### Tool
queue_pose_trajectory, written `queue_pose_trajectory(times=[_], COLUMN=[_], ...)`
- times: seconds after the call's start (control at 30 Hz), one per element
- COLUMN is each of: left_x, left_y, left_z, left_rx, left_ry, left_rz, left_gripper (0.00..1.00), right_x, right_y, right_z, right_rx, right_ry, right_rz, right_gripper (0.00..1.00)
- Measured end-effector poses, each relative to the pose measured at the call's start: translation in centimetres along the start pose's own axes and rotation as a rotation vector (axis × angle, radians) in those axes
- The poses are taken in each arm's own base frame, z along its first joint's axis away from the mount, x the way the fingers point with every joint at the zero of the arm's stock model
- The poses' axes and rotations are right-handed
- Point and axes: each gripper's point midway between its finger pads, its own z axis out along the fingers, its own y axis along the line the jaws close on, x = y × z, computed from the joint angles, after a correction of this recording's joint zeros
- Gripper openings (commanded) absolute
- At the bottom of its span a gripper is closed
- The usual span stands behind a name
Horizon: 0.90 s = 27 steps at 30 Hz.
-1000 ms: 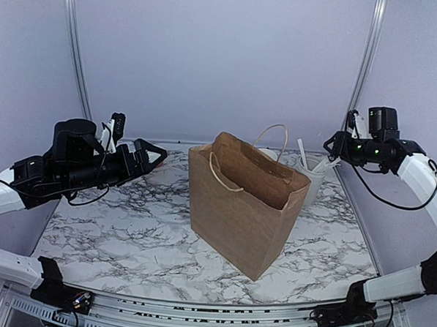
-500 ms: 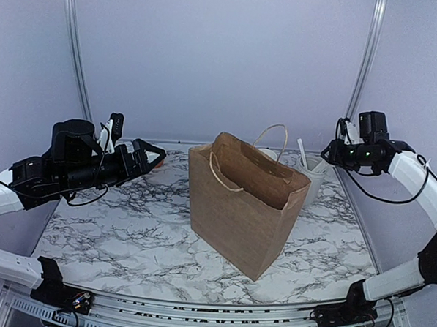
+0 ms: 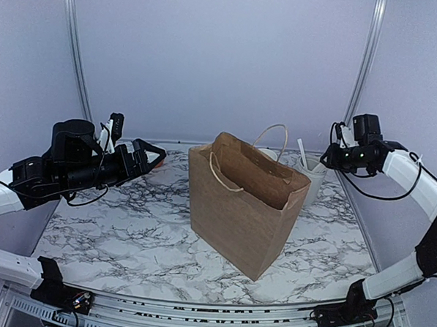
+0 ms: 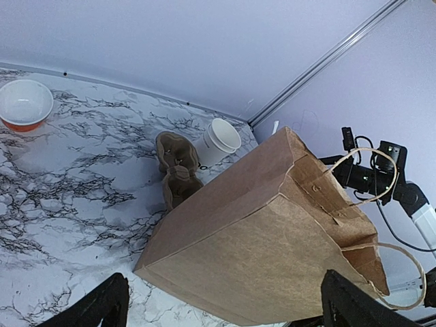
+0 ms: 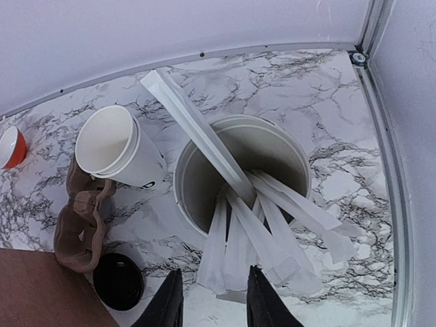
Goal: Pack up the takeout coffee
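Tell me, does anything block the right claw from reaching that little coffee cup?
Partly. The right claw hangs over the utensil cup, whose long wrapped sticks poke up beside the coffee cup. From above, the coffee cup itself looks uncovered; a black lid lies apart on the table.

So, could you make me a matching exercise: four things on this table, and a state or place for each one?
Things: 1 brown paper bag; 2 black lid; 3 small white cup; 4 large white cup.
States: A holds wrapped utensils; B looks empty, no lid on; C lies flat on the table; D stands open, mid-table.
Pairs: 1-D; 2-C; 3-B; 4-A.
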Motion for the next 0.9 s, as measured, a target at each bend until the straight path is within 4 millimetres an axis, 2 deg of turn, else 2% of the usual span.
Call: queue_pose_trajectory(times=[0.3,0.6,0.9], left_x=[0.0,0.0,0.0], left_y=[0.0,0.0,0.0], left_z=[0.0,0.0,0.0], left_rx=[0.0,0.0,0.0], left_ry=[0.0,0.0,0.0], left_rz=[0.0,0.0,0.0], left_gripper=[0.99,0.99,0.99], right_x=[0.7,-0.4,-0.6], right_y=[0.1,0.9,1.3], right_z=[1.1,1.1,1.7], right_rx=[0.031,0.065,0.091], right_ry=[0.025,0.0,0.002], right_rz=[-0.03,-0.071,-0.102], right_gripper=[0.24,0.29,0.24])
